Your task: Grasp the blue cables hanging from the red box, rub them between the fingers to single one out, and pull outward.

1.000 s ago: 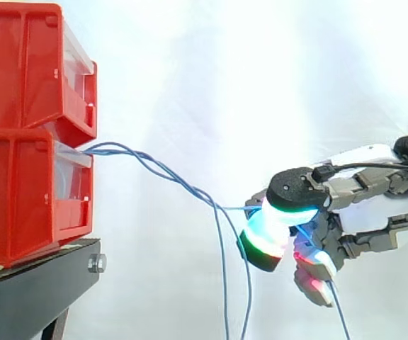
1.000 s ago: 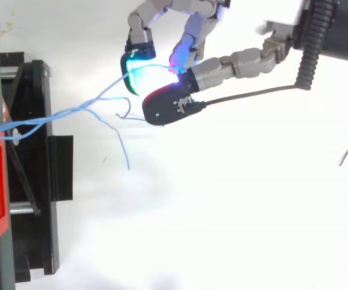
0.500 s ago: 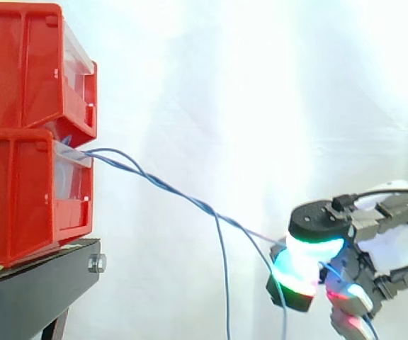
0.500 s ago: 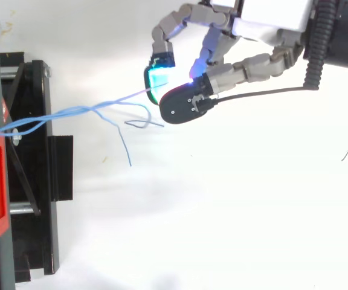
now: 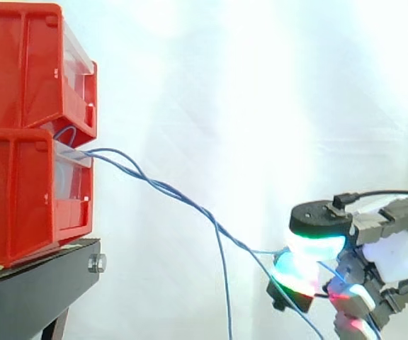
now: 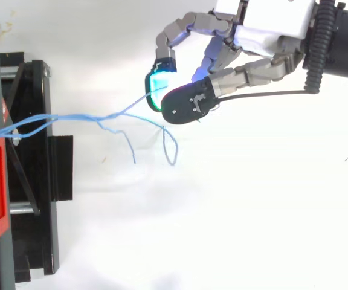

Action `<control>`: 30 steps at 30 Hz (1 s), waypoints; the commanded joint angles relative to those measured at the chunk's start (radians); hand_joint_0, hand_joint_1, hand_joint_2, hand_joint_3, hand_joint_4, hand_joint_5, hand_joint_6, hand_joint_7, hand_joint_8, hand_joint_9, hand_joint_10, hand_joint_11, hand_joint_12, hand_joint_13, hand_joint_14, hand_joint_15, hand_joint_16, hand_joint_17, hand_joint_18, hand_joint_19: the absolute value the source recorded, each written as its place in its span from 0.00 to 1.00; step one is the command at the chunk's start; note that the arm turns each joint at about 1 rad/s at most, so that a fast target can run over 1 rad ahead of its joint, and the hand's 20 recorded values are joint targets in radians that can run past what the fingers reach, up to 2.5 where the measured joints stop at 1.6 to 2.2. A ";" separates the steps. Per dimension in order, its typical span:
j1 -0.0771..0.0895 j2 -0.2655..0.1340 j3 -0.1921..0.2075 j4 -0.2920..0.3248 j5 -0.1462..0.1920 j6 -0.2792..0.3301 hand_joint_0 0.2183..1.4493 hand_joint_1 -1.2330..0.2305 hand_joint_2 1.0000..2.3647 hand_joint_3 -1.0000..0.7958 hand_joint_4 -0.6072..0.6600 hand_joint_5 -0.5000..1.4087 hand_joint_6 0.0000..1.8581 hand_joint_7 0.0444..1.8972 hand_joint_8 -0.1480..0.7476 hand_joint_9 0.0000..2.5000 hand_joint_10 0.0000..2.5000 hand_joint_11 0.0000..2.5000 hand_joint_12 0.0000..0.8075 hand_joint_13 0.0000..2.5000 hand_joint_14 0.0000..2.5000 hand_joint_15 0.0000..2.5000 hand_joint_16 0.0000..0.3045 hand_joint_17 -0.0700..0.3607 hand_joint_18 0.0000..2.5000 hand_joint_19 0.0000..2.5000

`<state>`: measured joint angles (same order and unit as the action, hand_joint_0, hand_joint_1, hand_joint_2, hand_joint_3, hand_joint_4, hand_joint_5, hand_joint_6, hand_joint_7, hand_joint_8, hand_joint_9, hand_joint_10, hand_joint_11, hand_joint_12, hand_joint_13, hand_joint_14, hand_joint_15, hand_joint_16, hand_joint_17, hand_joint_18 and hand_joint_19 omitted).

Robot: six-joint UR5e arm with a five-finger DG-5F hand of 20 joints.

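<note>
A white curtain backs everything on my screen. At far left, two red bins sit stacked on a black stand. The blue cables leave the front of the lower bin twisted together. Their long axis runs rightward and slopes down toward the hand, low at the right edge. The hand's curled fingers are clamped on one strand, nipped between two glowing pads.

The side camera gives me the drop that the overhead one flattens: one strand falls straight down partway along, and another slants away beneath the hand. From above, the cables run almost level from left to right. The pinched strand then angles up-screen into the hand, while a loose end and a small loop curl off toward the bottom of the screen.
</note>
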<state>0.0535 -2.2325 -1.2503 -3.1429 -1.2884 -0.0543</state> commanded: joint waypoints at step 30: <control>0.002 0.001 0.094 -0.092 0.004 -0.082 0.29 0.39 0.01 0.39 0.45 0.22 0.45 0.61 0.41 0.51 0.01 0.34 0.39 0.44 0.01 0.37 0.15 0.40 0.37 0.34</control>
<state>0.0551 -2.2319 -1.1567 -3.2341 -1.2840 -0.1366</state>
